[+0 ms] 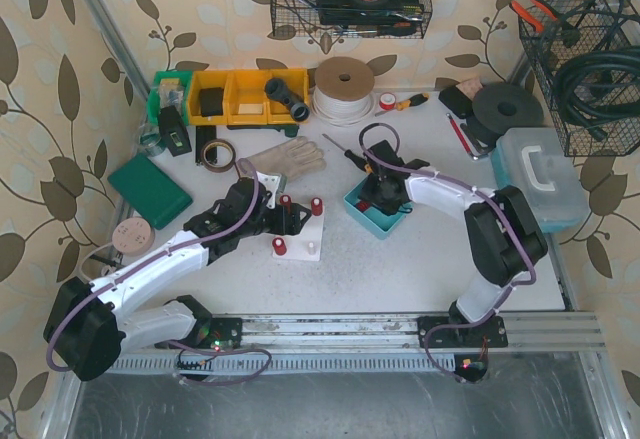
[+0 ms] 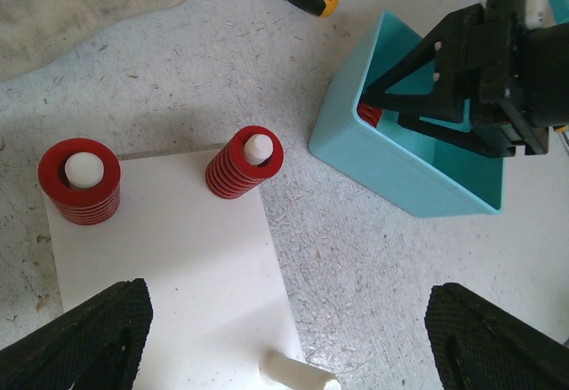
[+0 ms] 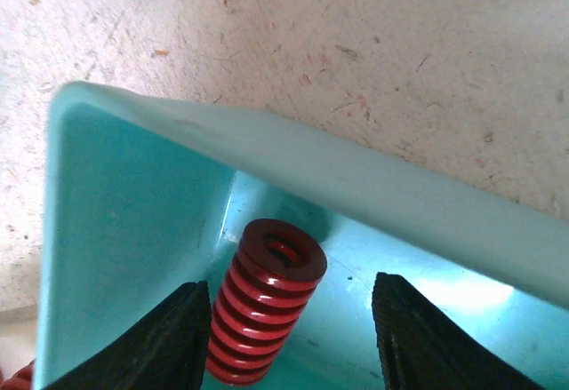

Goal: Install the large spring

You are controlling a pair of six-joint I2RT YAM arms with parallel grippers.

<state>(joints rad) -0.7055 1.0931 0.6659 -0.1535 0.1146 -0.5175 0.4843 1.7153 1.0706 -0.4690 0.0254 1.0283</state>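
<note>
A red spring point(image 3: 267, 297) lies tilted inside the teal bin point(image 3: 133, 212), near its corner. My right gripper point(image 3: 289, 341) is open and reaches down into the bin point(image 1: 372, 221), one finger on each side of the spring, not closed on it. The white baseplate point(image 2: 169, 266) holds three red springs on pegs point(image 2: 78, 181) point(image 2: 244, 161) and a bare white peg point(image 2: 298, 374). My left gripper point(image 2: 289, 328) is open and empty, hovering over the plate's back half. The right gripper point(image 2: 471, 79) also shows in the left wrist view, above the bin point(image 2: 400, 172).
A beige glove point(image 1: 285, 156) and a black-handled screwdriver point(image 1: 345, 154) lie behind the plate. Yellow bins point(image 1: 245, 96), a cord spool point(image 1: 344, 89), a green box point(image 1: 150, 189) and a pale blue toolbox point(image 1: 545, 174) ring the work area.
</note>
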